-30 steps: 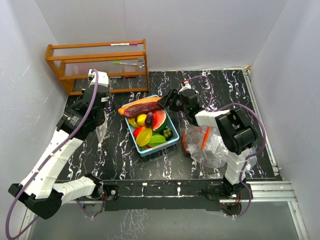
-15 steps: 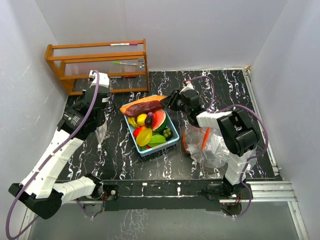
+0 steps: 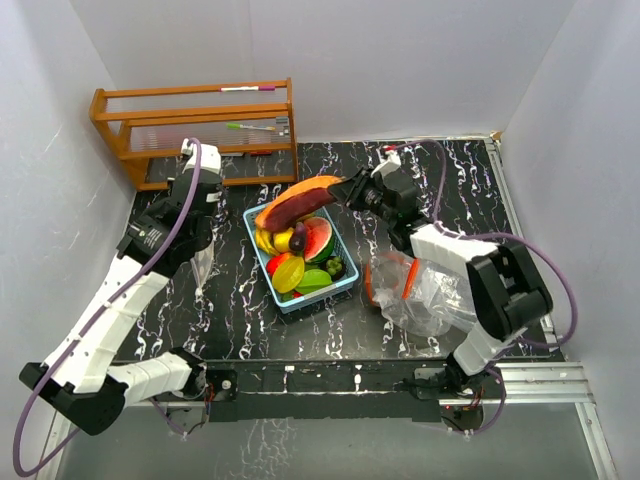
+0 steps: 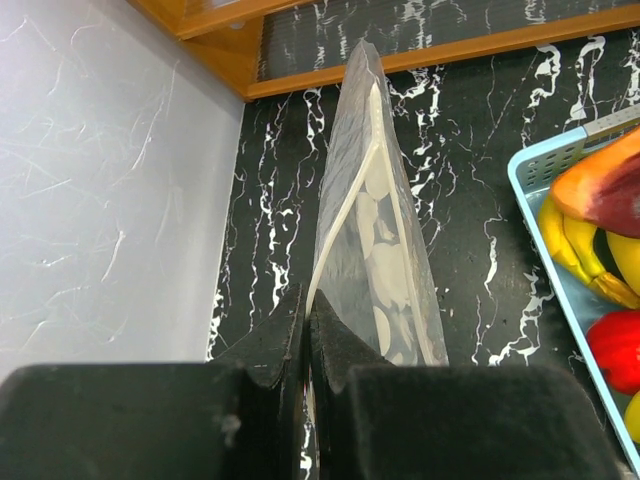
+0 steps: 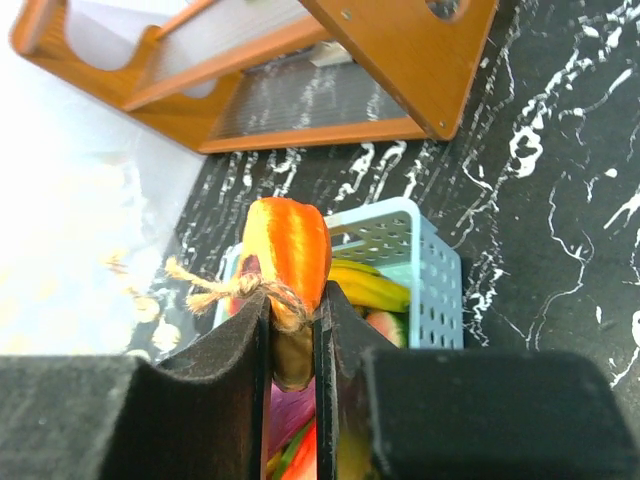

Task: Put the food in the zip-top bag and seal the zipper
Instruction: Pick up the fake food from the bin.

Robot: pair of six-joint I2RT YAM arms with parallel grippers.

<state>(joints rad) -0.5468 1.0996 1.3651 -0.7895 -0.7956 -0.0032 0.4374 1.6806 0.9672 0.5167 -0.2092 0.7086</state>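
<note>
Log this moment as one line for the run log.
left gripper: shut on clear zip-top bag | right gripper: shut on long orange-and-purple toy fruit over light-blue plastic basket | other toy food: in basket

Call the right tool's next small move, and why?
Probably a short lift: the right tool is shut on the long orange piece, which hangs over the basket rim. Once clear, it could swing toward the bag pinched in the left tool.
</note>
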